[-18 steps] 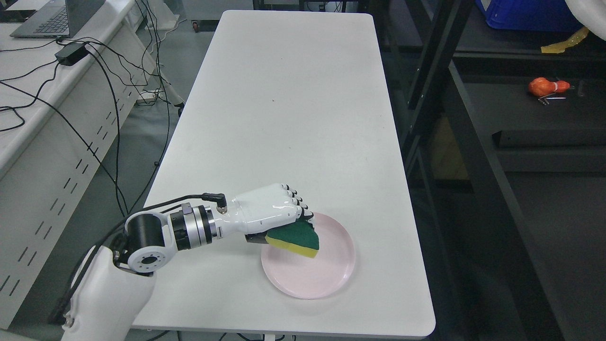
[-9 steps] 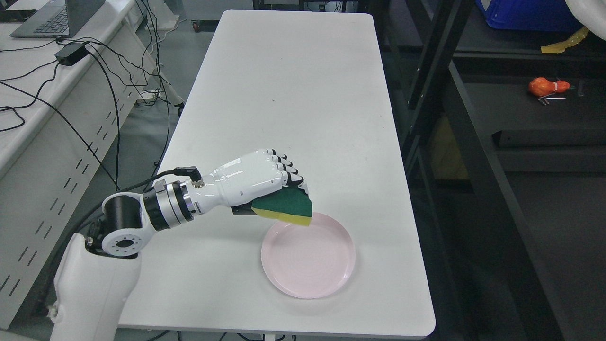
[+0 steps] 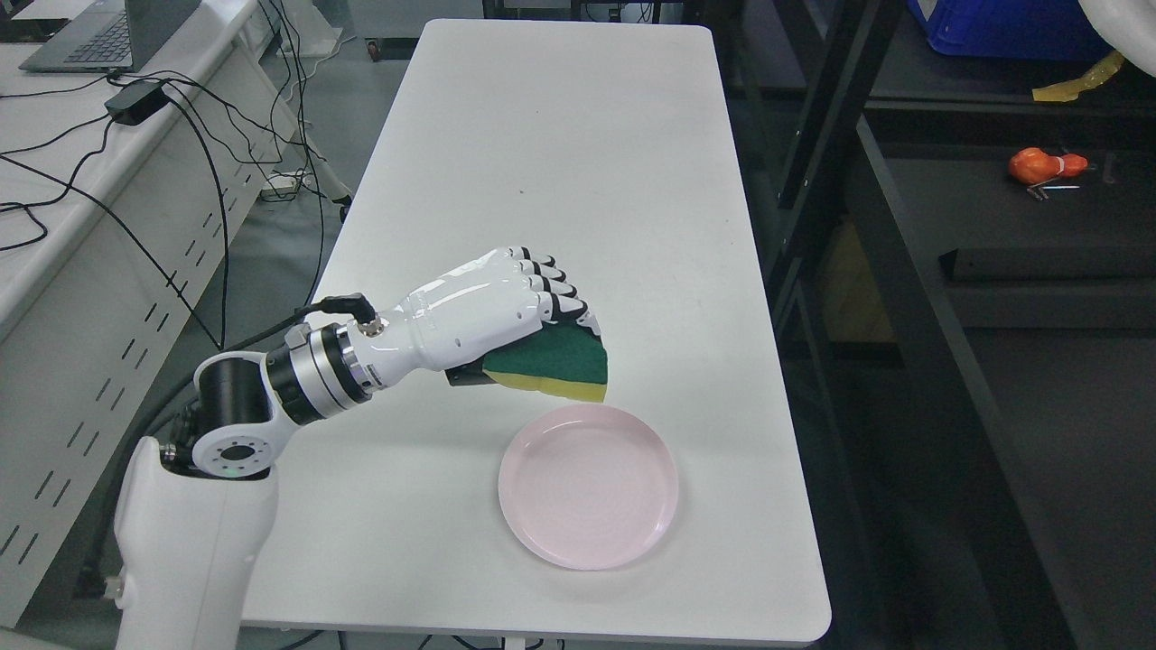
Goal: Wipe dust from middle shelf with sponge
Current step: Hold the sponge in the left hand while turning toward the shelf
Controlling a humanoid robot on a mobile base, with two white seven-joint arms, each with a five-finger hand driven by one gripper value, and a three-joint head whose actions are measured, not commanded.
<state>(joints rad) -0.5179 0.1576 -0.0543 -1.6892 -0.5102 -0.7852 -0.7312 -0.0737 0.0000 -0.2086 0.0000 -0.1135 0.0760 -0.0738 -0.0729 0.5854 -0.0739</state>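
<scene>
Head view: left hand (image 3: 506, 307) curled tight around sponge (image 3: 555, 363).
Sponge hangs high above the white table (image 3: 560, 162), over the pink plate's (image 3: 588, 485) far side.

no legible text, labels or numbers

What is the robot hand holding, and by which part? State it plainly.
The left robot hand holds the sponge, green scrub side up, yellow foam beneath. Its fingers curl over the sponge's near end; the far end sticks out free high over the pink plate.
</scene>
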